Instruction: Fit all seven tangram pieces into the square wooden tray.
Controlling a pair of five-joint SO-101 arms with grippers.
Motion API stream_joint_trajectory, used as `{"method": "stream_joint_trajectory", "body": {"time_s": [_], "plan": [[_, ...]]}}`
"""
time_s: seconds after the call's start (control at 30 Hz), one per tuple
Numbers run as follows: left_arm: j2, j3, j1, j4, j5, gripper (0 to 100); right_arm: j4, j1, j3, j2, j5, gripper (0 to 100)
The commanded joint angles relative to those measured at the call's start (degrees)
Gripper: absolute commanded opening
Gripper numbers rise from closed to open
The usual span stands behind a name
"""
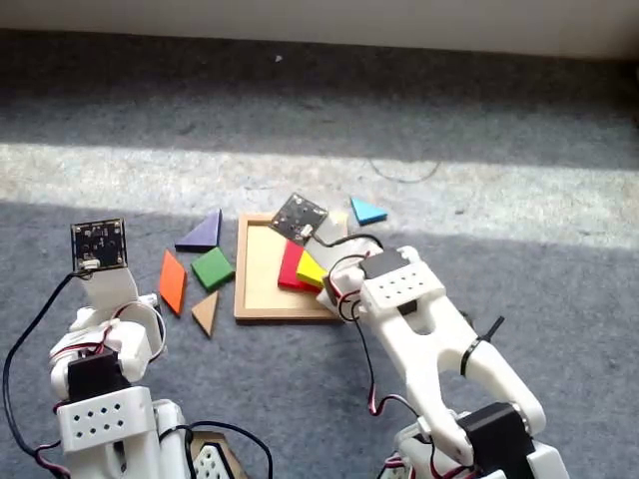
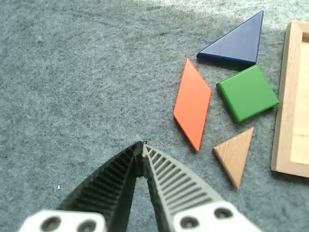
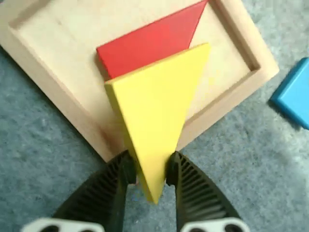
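The right gripper (image 3: 147,168) was clamped on the yellow triangle (image 3: 154,106), tilted over the rim of the tray (image 3: 241,46) and the red piece (image 3: 149,43). Released so, it could rest crooked on both.

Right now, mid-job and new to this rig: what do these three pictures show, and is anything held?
Two white robot arms sit side by side at a grey carpet. The high view looks down on both; the other two pictures come from a camera on each arm's wrist. The right gripper pinches the yellow triangle over the wooden tray, where the red piece lies. The left gripper is shut on nothing. On one side of the tray lie the navy triangle, orange parallelogram, green square and tan triangle; the blue triangle lies on the opposite side.
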State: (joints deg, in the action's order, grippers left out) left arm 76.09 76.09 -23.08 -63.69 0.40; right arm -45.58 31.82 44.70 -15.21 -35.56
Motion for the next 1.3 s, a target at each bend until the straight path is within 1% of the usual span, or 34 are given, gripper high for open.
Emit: {"method": "stream_joint_trajectory", "body": {"time_s": [0.0,0.17,0.43,0.53,0.67,0.8,0.97,1.1,1.27], "plan": [[0.48,-1.89,-0.31,1.14,-0.18,1,0.75,2.68,-4.70,-2.59,-3.43,3.6],[0.48,-1.89,-0.31,1.14,-0.18,1,0.75,4.00,-7.34,-1.54,-6.86,3.6],[0.48,-1.89,-0.31,1.14,-0.26,1,0.75,3.74,-16.31,13.05,-6.51,3.4],[0.48,-1.89,-0.31,1.14,-0.26,1,0.57,3.65,-18.77,14.64,-6.42,3.3],[0.48,-1.89,-0.31,1.14,-0.26,1,0.75,2.77,-19.82,14.64,-3.43,3.2],[0.48,-1.89,-0.31,1.14,-0.26,1,4.18,1.98,-21.05,14.64,-5.19,0.5],[0.48,-1.89,-0.31,1.14,-0.26,1,4.00,2.07,-21.23,14.20,-4.66,0.5],[0.48,-1.89,-0.31,1.14,-0.26,1,3.91,1.98,-20.88,8.04,0.09,0.5],[0.48,-1.89,-0.31,1.23,-0.26,1,-3.30,2.42,-18.77,-1.98,3.69,0.5]]}}
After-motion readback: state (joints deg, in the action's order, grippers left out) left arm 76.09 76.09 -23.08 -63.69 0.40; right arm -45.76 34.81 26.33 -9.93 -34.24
